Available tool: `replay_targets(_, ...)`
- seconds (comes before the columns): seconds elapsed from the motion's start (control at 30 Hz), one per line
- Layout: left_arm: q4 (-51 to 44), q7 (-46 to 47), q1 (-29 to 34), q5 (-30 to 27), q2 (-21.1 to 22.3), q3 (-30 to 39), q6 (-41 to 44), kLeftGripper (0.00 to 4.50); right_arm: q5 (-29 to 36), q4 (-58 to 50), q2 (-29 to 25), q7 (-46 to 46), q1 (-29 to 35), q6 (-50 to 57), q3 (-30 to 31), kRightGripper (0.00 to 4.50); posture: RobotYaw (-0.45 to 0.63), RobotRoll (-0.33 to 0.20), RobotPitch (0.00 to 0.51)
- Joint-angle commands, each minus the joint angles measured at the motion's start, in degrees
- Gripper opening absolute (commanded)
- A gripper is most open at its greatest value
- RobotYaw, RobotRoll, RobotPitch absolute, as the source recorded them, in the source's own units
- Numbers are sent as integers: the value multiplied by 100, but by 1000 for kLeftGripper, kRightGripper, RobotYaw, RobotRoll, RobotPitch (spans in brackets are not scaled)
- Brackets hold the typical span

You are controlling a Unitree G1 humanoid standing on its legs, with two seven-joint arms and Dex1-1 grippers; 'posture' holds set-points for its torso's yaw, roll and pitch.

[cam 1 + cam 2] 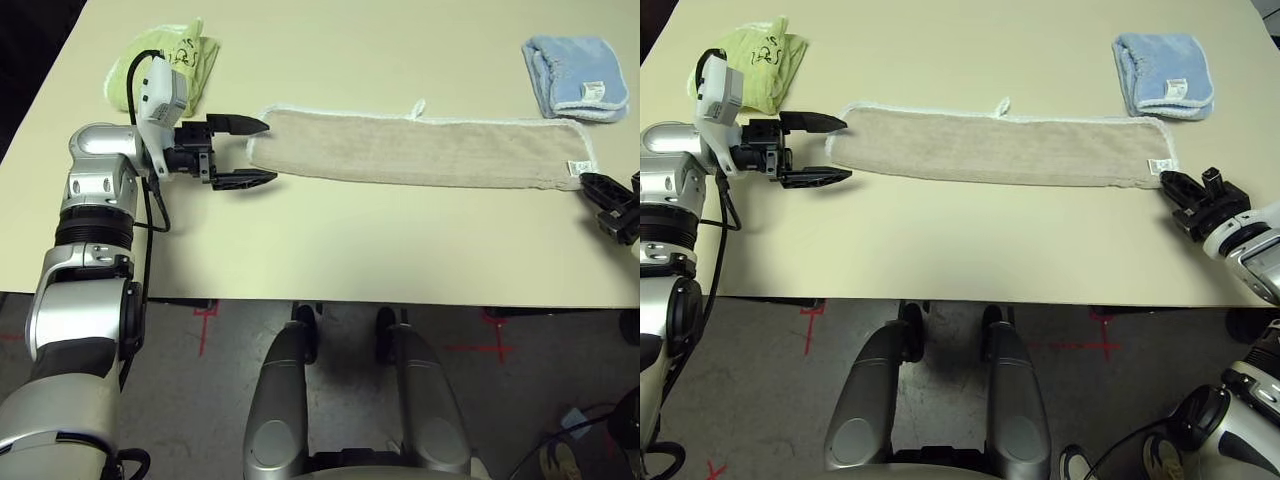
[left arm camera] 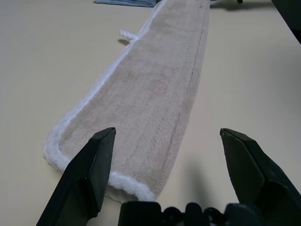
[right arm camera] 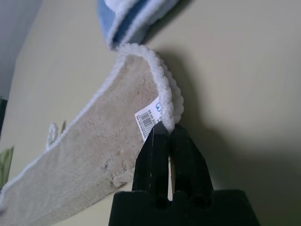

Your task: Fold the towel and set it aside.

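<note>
The beige towel (image 1: 420, 150) lies on the table as a long, narrow folded strip running left to right, with white edging and a small loop on its far side. My left gripper (image 1: 270, 151) is open at the strip's left end, one finger on each side of the corner, and nothing is held between them (image 2: 168, 136). My right gripper (image 1: 1167, 178) is at the strip's right end. In the right wrist view its fingers are shut on the white edging (image 3: 167, 127), right beside the small white tag (image 3: 148, 117).
A folded light blue towel (image 1: 575, 75) sits at the back right, just beyond the strip's right end. A lime green folded towel (image 1: 165, 65) lies at the back left behind my left wrist. The table's front edge (image 1: 350, 300) runs close in front of both arms.
</note>
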Motion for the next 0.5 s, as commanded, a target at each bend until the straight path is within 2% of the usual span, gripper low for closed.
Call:
replay_targets(0.03,46,-58,-39,76,-23,-57,-55,4500,-73,92,-329,789,-67,-414,196,19,-55,0,379)
replay_targets(0.17,25,-40,-40,67,-57,-72,-38,4500,-220,197,-766,1958,-186,-770,668,19,-51,0,376)
replay_targets(0.3,85,-8,-81,46,-114,-50,-12,4500,-656,157,-1338,3208,-209,-951,1638,19,-46,0,370)
replay_targets(0.5,146,109,-148,-47,-269,61,-71,4500,-1291,219,-1382,3891,-996,-1378,2763,19,-36,0,366)
